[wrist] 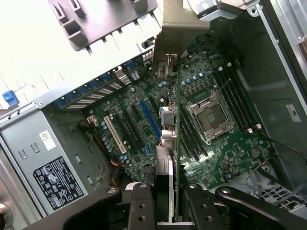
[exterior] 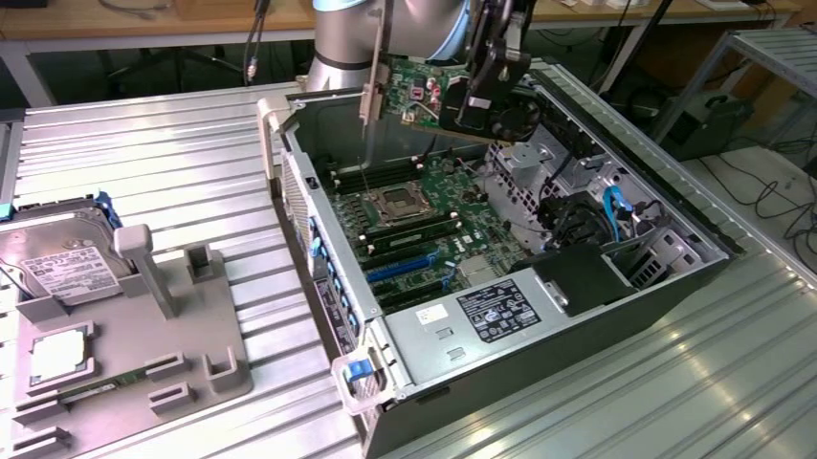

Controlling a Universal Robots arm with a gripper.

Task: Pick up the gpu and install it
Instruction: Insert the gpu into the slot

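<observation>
Bench: ribbed silver metal sheet (exterior: 153, 163), long grooves running across it, and it spreads wide on both sides.
Light: bright, and there's glare (exterior: 715, 382) bouncing off the ribs on the exterior view's right; in the wrist view the bench top washes out to near white.
Back of room: wooden-topped table (exterior: 128, 24) along the far edge, pale metal legs, deep shadow underneath.
Rack: grey metal frame (exterior: 766, 48), up at the exterior view's right.
Floor: pale grey (exterior: 753, 177), loose black cables (exterior: 782, 196) trailing over it, a dark box (exterior: 702, 120) sitting below the rack.
</observation>
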